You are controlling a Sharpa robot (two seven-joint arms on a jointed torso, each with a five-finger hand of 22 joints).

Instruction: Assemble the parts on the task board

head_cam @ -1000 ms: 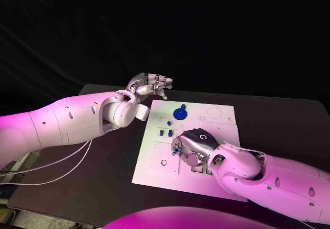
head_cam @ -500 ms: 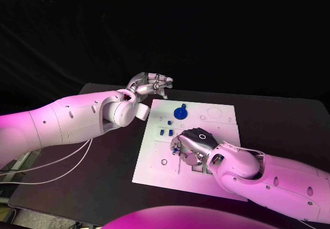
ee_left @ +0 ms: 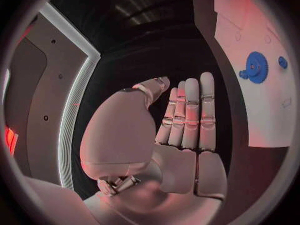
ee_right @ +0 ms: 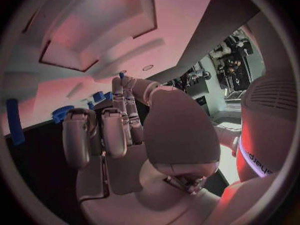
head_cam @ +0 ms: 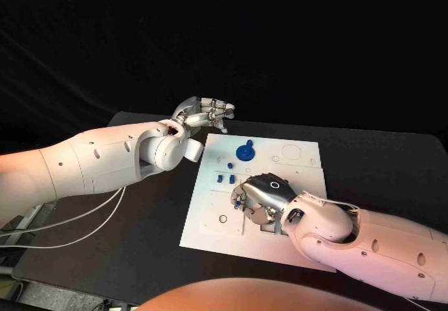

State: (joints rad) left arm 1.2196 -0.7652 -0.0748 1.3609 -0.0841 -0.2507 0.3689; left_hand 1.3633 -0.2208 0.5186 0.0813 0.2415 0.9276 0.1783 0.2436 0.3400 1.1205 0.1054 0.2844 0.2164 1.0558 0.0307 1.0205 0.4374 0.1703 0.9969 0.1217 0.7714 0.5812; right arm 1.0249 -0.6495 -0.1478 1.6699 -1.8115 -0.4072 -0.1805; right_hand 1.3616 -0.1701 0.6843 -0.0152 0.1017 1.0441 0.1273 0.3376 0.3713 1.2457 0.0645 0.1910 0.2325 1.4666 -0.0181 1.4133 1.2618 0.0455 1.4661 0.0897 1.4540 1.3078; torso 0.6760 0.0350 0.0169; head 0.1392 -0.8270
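The white task board lies mid-table. A blue gear stands in its far part, with small blue parts just nearer. My right hand hovers over the board's middle with its fingers curled down, and a small blue part shows between the fingertips. In the right wrist view that hand has a blue tip at its raised finger. My left hand hovers beyond the board's far left corner. In the left wrist view it is flat and holds nothing, with the gear off to its side.
The black table extends to the right of the board and on its left side. White cables hang below my left arm at the table's left edge. A long blue peg lies on the board in the right wrist view.
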